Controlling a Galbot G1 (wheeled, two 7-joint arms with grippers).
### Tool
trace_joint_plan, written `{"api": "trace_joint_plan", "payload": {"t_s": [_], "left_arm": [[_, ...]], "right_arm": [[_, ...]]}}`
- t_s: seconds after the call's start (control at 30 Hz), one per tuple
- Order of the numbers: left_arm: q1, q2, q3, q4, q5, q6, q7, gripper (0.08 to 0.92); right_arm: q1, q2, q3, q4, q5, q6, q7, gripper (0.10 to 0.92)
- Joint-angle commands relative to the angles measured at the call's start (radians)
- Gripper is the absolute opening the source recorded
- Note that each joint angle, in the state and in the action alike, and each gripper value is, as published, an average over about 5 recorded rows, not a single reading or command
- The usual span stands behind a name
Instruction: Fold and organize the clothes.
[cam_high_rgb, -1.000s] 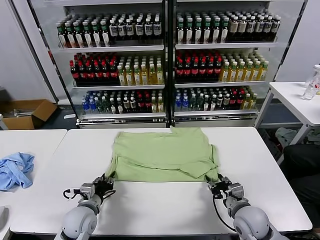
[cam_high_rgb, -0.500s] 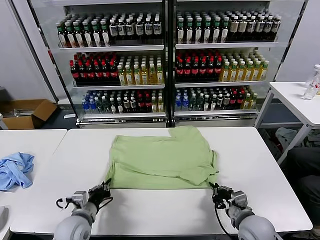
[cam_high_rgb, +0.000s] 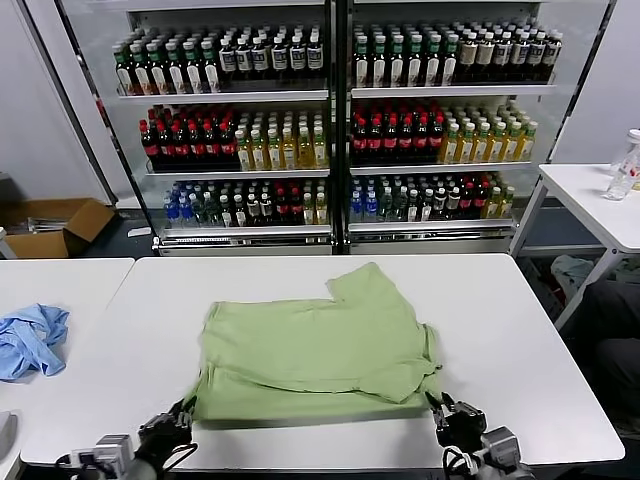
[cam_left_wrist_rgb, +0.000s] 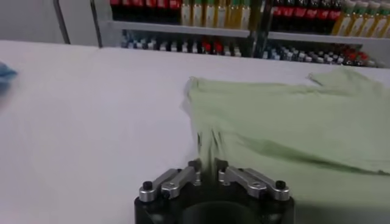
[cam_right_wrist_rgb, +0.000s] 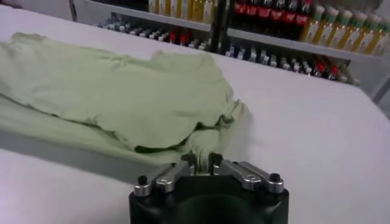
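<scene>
The clothes are one light green shirt (cam_high_rgb: 310, 355), lying partly folded on the white table (cam_high_rgb: 530, 330) with its near hem close to the front edge. My left gripper (cam_high_rgb: 176, 424) is at the shirt's near left corner, shut on a pinch of the fabric (cam_left_wrist_rgb: 210, 146) that runs between its fingertips (cam_left_wrist_rgb: 207, 168). My right gripper (cam_high_rgb: 449, 414) is at the near right corner, shut on a bunched fold of the hem (cam_right_wrist_rgb: 204, 141) between its fingertips (cam_right_wrist_rgb: 202, 159). A sleeve (cam_high_rgb: 365, 285) sticks out at the far side.
A crumpled blue cloth (cam_high_rgb: 30, 340) lies on a second table to the left. Drink coolers (cam_high_rgb: 330, 120) stand behind the table. A cardboard box (cam_high_rgb: 55, 225) sits on the floor at the left. Another white table (cam_high_rgb: 600, 200) with a bottle stands at the right.
Both grippers have drawn back toward the table's front edge, and the shirt has slid with them, about a hand's breadth nearer. Its far edge has left the table's back edge.
</scene>
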Motion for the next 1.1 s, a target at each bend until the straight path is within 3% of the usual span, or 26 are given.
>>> {"api": "trace_joint_plan", "payload": {"t_s": [0.03, 0.2, 0.43, 0.6, 0.83, 1.1], "left_arm": [[0.045, 0.043, -0.095, -0.105, -0.021, -0.006, -0.007, 0.331], [-0.11, 0.09, -0.041, 0.006, -0.076, -0.033, -0.023, 0.478], [-0.46, 0.124, 0.154, 0.278, -0.129, -0.027, -0.071, 0.677], [-0.678, 0.108, 0.282, 0.498, -0.124, -0.027, -0.089, 0.8], [-0.904, 0.067, 0.411, 0.78, -0.085, -0.017, -0.112, 0.822], [-0.963, 0.041, 0.416, 0.886, -0.131, -0.011, -0.128, 0.823]], "right_arm": [[0.095, 0.0, 0.046, 0.02, 0.05, -0.007, 0.004, 0.445], [0.358, 0.025, -0.089, -0.113, 0.09, -0.037, 0.02, 0.583], [0.841, 0.105, -0.319, -0.487, 0.163, -0.082, 0.034, 0.78], [1.05, 0.177, -0.438, -0.746, 0.172, -0.08, 0.008, 0.82], [1.25, 0.291, -0.544, -1.024, 0.131, -0.049, -0.021, 0.823], [1.282, 0.355, -0.546, -1.184, 0.119, -0.053, -0.027, 0.823]]}}
